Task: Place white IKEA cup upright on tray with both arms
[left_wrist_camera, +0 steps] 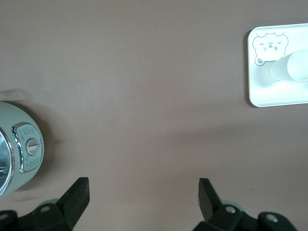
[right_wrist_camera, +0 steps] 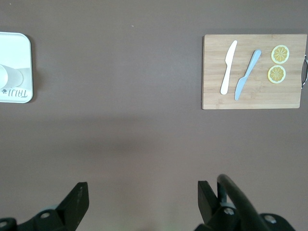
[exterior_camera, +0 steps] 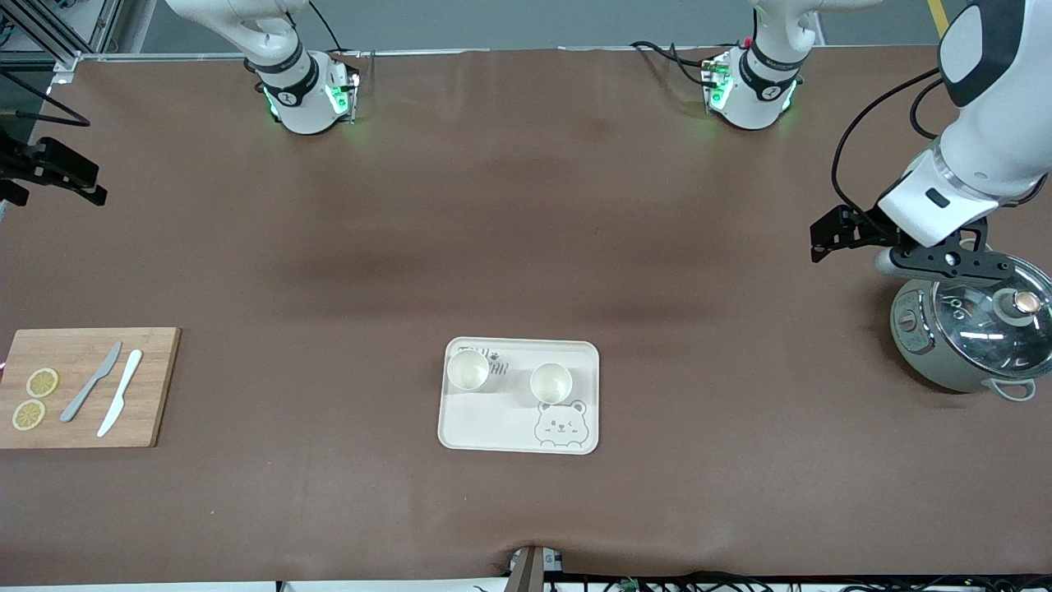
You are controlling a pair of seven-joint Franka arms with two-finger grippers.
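Front view: brown table (exterior_camera: 526, 247) w/ tray (exterior_camera: 493, 432), 2 cups (exterior_camera: 468, 369); left hand (left_wrist_camera: 142, 195) & right hand (right_wrist_camera: 142, 195) spread.

tray (exterior_camera: 519, 427): I see a flat cream-white rectangle with rounded corners, lying flat on the brown surface (exterior_camera: 526, 247), about midway along it and nearer its front-camera edge than the edge where the arm bases stand.
tray print: I make out a line-drawn bear face at the front-camera corner toward the left arm's end, and lettering at the diagonal corner.
first cup (exterior_camera: 468, 370): white, upright, mouth up, standing on the tray over the lettering.
second cup (exterior_camera: 551, 382): white, upright, mouth up, just above the bear face, apart from the first cup.
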